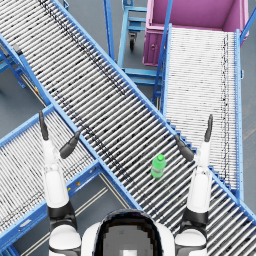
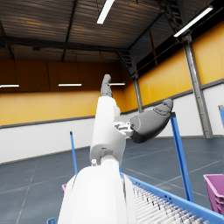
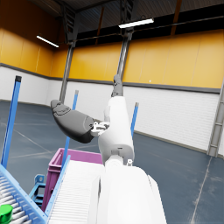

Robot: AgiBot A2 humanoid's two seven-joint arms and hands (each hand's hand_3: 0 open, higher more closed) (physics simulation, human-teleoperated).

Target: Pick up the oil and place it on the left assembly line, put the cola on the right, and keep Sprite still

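Only the green Sprite bottle shows among the task's things. It stands upright on the rollers of the middle conveyor, about midway across that conveyor's width.

The right hand is raised over the right edge of the middle conveyor. It is near the bottle but not touching it, and its thumb points toward the bottle. Its fingers are straight, the thumb is spread wide, and nothing is in it. The left hand is on the left side of the middle conveyor, well apart from the bottle, above the left assembly line. It has the same pose: fingers out, thumb splayed, holding nothing.

The head view alone shows the bottle whole. It also shows the right assembly line branching off the middle conveyor toward a pink bin.

The right wrist view catches only the bottle's green cap at the picture's edge, beside a blue conveyor rail. It gives a side look at the right hand, with the thumb clearly parted from the upright fingers and the pink bin beyond.

The left wrist view shows the left hand spread the same way against the yellow hall wall. The bottle is outside that view.
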